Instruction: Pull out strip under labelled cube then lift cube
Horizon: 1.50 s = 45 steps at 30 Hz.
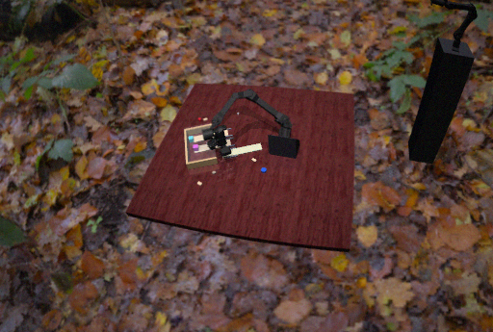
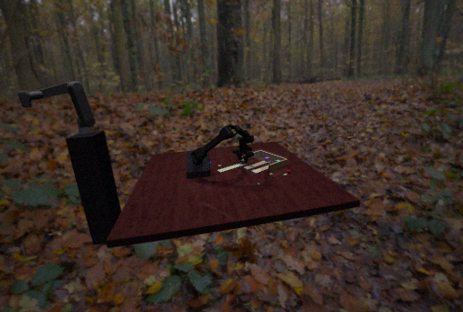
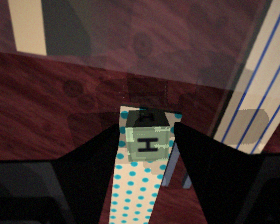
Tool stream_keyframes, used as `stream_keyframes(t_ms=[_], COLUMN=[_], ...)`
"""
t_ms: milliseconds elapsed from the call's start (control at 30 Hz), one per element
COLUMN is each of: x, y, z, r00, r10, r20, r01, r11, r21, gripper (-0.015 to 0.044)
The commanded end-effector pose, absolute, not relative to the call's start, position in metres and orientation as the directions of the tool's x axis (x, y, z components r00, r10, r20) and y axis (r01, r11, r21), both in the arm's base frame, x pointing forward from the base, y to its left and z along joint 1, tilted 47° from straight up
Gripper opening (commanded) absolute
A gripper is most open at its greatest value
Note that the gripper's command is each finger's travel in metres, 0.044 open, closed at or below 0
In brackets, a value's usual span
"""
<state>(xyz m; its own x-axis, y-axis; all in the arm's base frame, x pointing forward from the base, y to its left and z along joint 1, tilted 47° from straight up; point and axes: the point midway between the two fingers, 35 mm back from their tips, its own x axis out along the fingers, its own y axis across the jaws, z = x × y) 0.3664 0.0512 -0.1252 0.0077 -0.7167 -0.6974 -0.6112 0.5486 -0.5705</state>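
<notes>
The labelled cube (image 3: 147, 144), pale green with a black H on its top and on a darker side, sits on the far end of a beige strip with teal dots (image 3: 133, 192) (image 1: 246, 149) (image 2: 230, 167). This strip lies on the table outside the box. My gripper (image 3: 146, 127) (image 1: 226, 154) (image 2: 243, 160) is partly open, pointing down over the cube, one finger on each side. Bits of dotted strip show between the cube and both fingers, so it is not gripped. In the top and exterior views the gripper hides the cube.
A wooden-walled box (image 1: 187, 151) holds a cyan cube (image 1: 191, 139) and a magenta cube (image 1: 195, 146). A blue-lined strip (image 3: 263, 77) lies right of the fingers. Bluish posts (image 3: 187, 177) stand beside the dotted strip. A plain strip (image 3: 28, 25) shows top left. A blue piece (image 1: 264, 170) lies on the table.
</notes>
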Motion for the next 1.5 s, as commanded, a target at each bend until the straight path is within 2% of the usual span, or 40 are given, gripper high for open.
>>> stream_keyframes(t_ms=[0,33,267,400,867,1467], x=[0.367,0.367,0.367,0.364,0.311,0.287], y=[0.051,0.051,0.051,0.053,0.068,0.077], z=[-0.125,-0.125,-0.125,-0.123,-0.085,-0.066], r00=[0.008,0.008,0.008,0.007,0.007,0.006], r10=[-0.716,-0.716,-0.716,-0.716,-0.719,-0.719], r20=[-0.698,-0.698,-0.698,-0.698,-0.695,-0.695], r01=[-0.611,-0.611,-0.611,-0.612,-0.619,-0.620], r11=[0.549,0.549,0.549,0.549,0.542,0.542], r21=[-0.571,-0.571,-0.571,-0.570,-0.568,-0.567], gripper=[0.0171,0.0145,0.0098,0.0000,0.0000,0.0000])
